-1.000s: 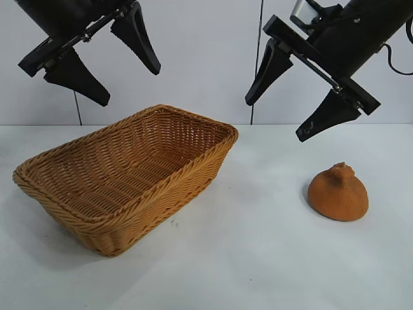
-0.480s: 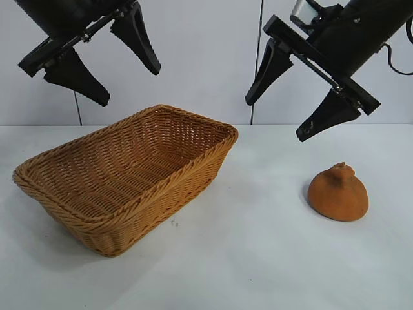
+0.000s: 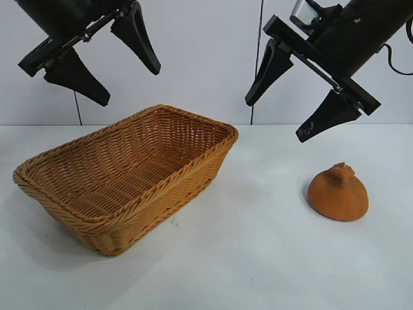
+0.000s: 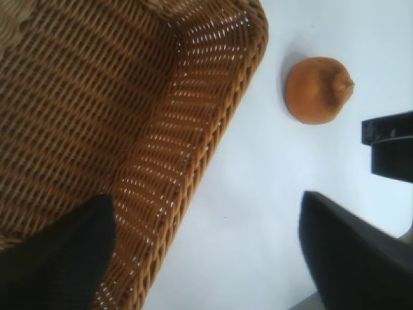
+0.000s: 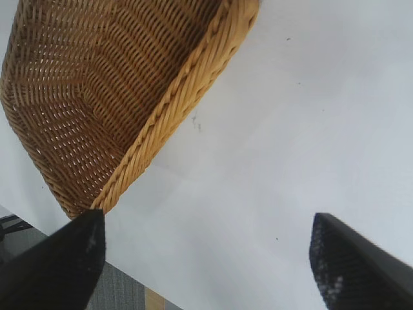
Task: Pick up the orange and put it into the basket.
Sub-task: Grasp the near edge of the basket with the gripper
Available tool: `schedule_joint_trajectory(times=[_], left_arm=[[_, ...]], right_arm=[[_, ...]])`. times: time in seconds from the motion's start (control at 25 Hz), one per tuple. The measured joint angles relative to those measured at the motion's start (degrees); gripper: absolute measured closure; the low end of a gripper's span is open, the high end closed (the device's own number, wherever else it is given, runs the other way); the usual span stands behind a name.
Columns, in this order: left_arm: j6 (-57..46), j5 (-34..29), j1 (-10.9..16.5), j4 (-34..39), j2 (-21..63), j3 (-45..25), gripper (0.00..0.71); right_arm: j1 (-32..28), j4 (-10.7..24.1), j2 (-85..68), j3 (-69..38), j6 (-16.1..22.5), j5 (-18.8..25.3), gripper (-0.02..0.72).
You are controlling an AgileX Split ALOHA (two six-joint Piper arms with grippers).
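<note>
The orange (image 3: 338,192) is seen resting on the white table (image 3: 258,258), well apart from the wicker basket (image 3: 122,219), which is set at the left. The left gripper (image 3: 103,68) is held high above the basket, the right gripper (image 3: 279,116) above the bare table; both are spread wide, nothing grasped.

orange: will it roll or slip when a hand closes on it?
Probably stays put: the orange sits dome-like on a broad flat base on the table, knobby point up. Its matte, rough skin looks grippy rather than slick. The taper toward the top may let fingers slide upward, so a low grasp seems safer.
</note>
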State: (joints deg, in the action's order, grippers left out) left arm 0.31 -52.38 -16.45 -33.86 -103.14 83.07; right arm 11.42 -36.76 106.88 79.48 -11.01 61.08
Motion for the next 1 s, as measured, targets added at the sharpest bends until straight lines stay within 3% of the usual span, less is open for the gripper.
schedule_joint_trajectory(times=[0.48,1.0], left_arm=[[0.00,1.04,0.00,1.03,0.13,0.00,0.149],[-18.65,-5.72,0.00,21.19,10.76,-3.03,0.149]], right_arm=[[0.00,0.00,0.00,0.00,-0.58,0.00,0.113],[0.00,0.00,0.00,0.00,-0.63,0.05,0.113]])
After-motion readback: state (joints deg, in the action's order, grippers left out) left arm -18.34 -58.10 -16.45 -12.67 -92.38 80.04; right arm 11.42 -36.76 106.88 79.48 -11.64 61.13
